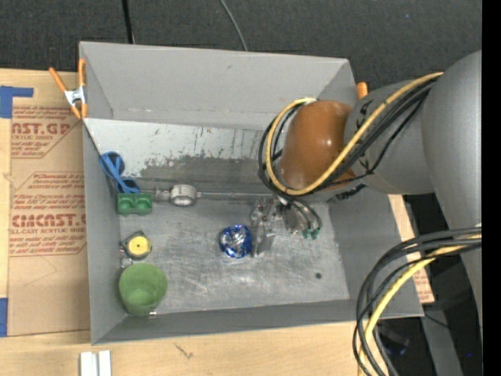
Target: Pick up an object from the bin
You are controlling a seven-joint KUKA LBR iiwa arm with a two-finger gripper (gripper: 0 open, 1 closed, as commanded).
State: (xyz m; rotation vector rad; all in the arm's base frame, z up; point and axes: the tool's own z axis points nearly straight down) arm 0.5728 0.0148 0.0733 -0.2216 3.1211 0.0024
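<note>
The end effector (pixel 268 227) is low in the middle of the bin (pixel 213 81), reaching in from the right under the arm's orange cover and looped cables. Just to its left, on the bare grey floor, lies a small blue crumpled object (pixel 235 241) that is shiny, like a ball of foil or a wrapper. The two are very close, perhaps touching, but the metal parts run together against the scuffed floor, so I cannot tell whether the end effector is apart or together. Nothing can be seen gripped in it.

By my reading this is the approach step, with the tool down at floor level beside the blue object and no grasp made yet. That object is the likeliest target, as it is the nearest loose thing by far.

The other things lie well apart, along the left side:
- a green block (pixel 133 204) with a blue strap (pixel 113 169) running off towards the far wall
- a silver round piece (pixel 183 196) just right of the block
- a yellow disc (pixel 138 247) nearer the front
- a round green thing (pixel 142 287) in the near left corner

The next move probably calls for a small shift to the left so that the blue object sits squarely within the grip — then a close and a straight lift. The object is small and looks light, so it may skid away if nudged from one side.
</note>
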